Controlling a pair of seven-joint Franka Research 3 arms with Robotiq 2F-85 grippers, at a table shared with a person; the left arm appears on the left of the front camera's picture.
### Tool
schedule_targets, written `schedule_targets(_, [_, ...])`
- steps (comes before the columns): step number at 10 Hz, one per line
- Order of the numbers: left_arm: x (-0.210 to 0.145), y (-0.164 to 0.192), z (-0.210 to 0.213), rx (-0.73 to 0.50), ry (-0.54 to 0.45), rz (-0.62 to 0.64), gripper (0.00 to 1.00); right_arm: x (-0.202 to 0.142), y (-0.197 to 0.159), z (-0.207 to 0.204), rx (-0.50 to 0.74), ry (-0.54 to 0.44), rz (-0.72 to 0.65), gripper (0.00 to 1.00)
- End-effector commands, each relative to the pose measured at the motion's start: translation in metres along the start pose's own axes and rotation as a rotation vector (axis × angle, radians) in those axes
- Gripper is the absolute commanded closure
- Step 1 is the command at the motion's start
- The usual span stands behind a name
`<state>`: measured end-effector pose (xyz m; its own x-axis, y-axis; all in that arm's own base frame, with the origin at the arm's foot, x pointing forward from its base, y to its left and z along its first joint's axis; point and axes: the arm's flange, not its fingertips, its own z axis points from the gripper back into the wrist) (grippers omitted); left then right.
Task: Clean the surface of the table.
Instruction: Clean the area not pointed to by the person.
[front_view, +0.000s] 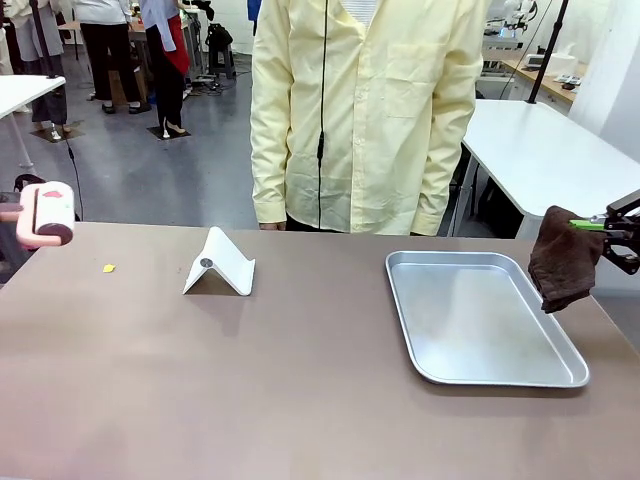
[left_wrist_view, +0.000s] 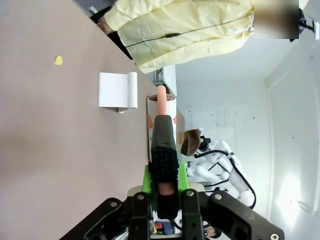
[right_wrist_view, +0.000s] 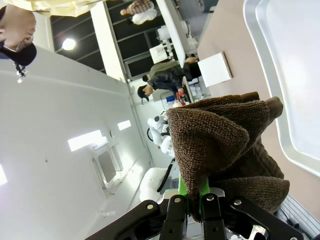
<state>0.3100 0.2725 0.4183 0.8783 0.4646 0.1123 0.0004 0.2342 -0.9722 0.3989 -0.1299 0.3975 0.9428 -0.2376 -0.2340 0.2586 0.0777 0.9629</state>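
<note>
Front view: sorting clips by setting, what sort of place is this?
Likely a lab or workshop: a person in a pale yellow lab coat at the brown table, with white work tables and a cluttered bench behind.

A tray (front_view: 470, 315) lies on the table (front_view: 300, 400). Left of the tray stands a folded stand (front_view: 220, 265), farther left a scrap (front_view: 109, 268), farthest a roller (front_view: 45, 213). Right of the tray hangs a cloth (front_view: 563, 258). Behind it stands a person (front_view: 365, 110).

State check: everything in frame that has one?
left gripper: shut on lint roller
lint roller: held in the air
right gripper: shut on brown cloth
brown cloth: hanging, bunched
tray: flat on table
white stand: standing tent-like
yellow scrap: lying on table
</note>
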Motion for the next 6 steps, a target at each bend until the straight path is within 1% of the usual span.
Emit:
schedule_targets(1, [-0.002, 0.028, 0.018, -0.030, -0.008, 0.063, 0.78, -0.001, 0.004, 0.002, 0.023, 0.005, 0.007, 0.92])
schedule_targets(2, [-0.006, 0.038, 0.028, -0.067, -0.032, 0.097, 0.78, -0.001, 0.004, 0.002, 0.023, 0.005, 0.007, 0.92])
schedule_targets(3, [-0.008, 0.040, 0.032, -0.086, -0.061, 0.118, 0.78, -0.001, 0.004, 0.002, 0.023, 0.005, 0.007, 0.92])
schedule_targets(4, [-0.010, 0.036, 0.021, -0.017, -0.030, 0.088, 0.78, -0.001, 0.004, 0.002, 0.023, 0.005, 0.007, 0.92])
schedule_targets(6, [-0.010, 0.036, 0.021, -0.017, -0.030, 0.088, 0.78, -0.001, 0.004, 0.002, 0.023, 0.005, 0.007, 0.92])
